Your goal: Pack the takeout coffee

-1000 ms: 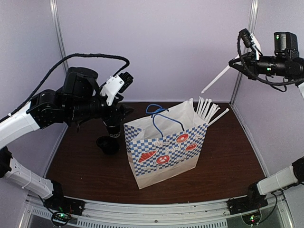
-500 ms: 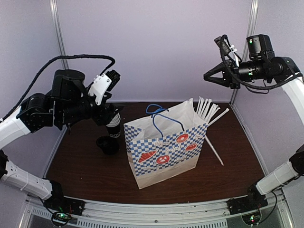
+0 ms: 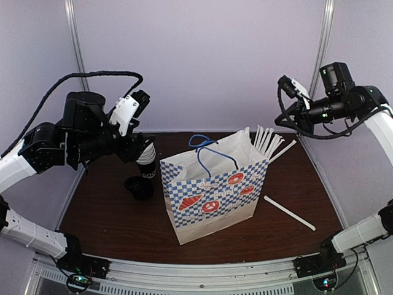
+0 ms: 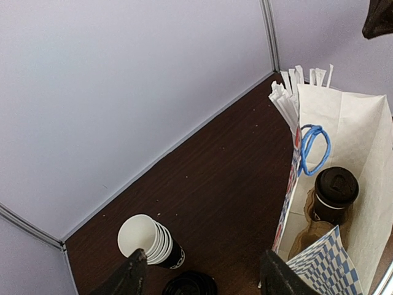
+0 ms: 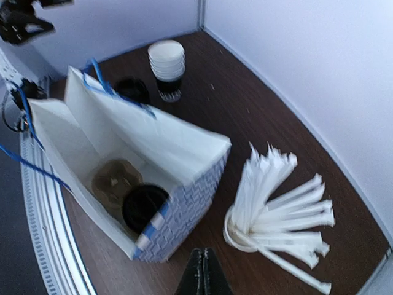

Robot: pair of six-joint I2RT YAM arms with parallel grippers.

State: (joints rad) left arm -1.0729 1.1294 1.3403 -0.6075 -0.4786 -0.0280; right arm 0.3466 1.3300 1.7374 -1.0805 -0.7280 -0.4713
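The coffee [image 4: 336,192] stands upright, lidded, inside the bag [image 3: 212,184] mid-surface [image 3: 295,184], below and right of the released, empty left gripper [image 4: 202,270] over the far-left cups [image 4: 147,239], seemingly nearer than the clenched, empty right gripper [image 5: 202,270] raised far-right.

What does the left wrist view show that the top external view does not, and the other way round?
Only the left wrist view looks into the checkered bag: the takeout coffee stands inside, lid on, in a brown cardboard carrier. Only the top external view shows a single white stick lying on the table right of the bag. Both show the bag, the stack of lidless cups, the black lids beside it and the bundle of white sticks.
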